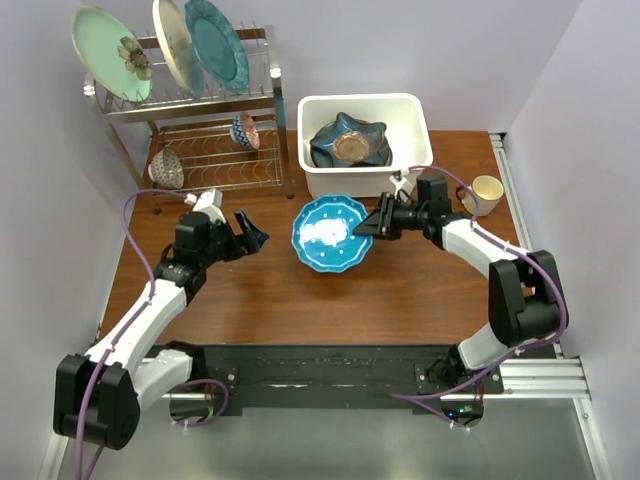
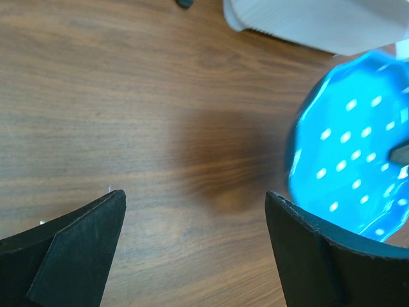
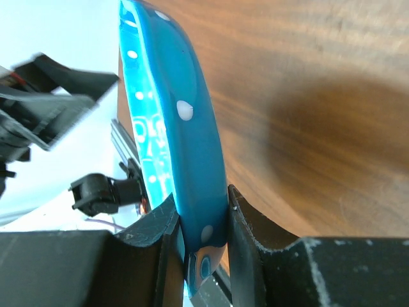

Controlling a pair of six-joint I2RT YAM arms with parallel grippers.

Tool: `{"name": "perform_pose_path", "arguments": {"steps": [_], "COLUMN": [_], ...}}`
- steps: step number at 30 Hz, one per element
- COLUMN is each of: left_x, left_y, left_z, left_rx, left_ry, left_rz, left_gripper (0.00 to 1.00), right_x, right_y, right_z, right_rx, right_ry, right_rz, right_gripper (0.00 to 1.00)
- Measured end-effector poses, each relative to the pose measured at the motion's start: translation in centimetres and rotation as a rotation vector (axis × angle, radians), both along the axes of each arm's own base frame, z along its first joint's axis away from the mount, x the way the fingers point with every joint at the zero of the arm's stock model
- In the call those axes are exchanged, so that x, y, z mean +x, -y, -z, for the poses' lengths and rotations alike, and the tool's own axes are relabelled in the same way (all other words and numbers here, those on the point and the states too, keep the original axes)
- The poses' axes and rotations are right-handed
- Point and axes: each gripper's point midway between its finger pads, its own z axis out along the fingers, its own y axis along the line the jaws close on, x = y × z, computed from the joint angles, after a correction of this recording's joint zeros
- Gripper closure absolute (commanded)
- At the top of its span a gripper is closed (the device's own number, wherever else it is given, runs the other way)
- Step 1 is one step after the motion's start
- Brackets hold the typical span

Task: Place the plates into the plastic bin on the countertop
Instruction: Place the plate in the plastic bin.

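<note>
- Left gripper (image 2: 195,195): fingers spread wide, holding nothing, over the countertop (image 1: 300,300), left of the blue plate (image 1: 331,233).
- Right gripper (image 3: 203,220): fingers clamped on the blue plate's right rim.
- Blue plate: scalloped, white-dotted; between the two grippers, just in front of the bin (image 1: 360,182), not in it.
- Bin: white, on the countertop; a star plate (image 1: 350,140) lies inside.
- Cup (image 1: 485,193): just right of the bin.
- Rack (image 1: 215,105): far left. Mint plate (image 1: 108,52), cream plate (image 1: 175,45) and teal plate (image 1: 218,42) stand on edge on top; left bowl (image 1: 167,168) and right bowl (image 1: 245,130) sit on the lower shelf.
</note>
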Motion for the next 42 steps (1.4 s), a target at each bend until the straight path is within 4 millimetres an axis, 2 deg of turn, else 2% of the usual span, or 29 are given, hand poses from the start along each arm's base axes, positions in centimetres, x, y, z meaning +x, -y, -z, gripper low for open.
{"name": "perform_pose_path", "arguments": {"steps": [8,18,26,35,42], "left_x": [-0.3,-1.0,-0.9,-0.8,-0.8], "left_y": [0.2,0.3,0.4,0.5,0.7], "left_z": [2.0,3.7,3.9,3.9,4.1], "left_rx": [0.006,0.016,0.015,0.014,0.010], "left_ry": [-0.055,-0.092,-0.088,-0.081,-0.087], "left_rz": [0.013,0.037,0.048,0.055,0.066], "left_gripper": [0.06,0.06,0.06,0.07,0.07], "right_x": [1.5,4.8,8.2,12.4,15.8], "right_y": [0.4,0.3,0.5,1.2,1.6], "right_z": [-2.1,-7.0,-8.6,-11.3,-11.6], "right_rx": [0.007,0.059,0.095,0.162,0.189], "right_ry": [0.032,0.125,0.116,0.136,0.128], "right_rz": [0.017,0.024,0.064,0.135,0.175], "right_gripper": [1.00,1.00,1.00,1.00,1.00]}}
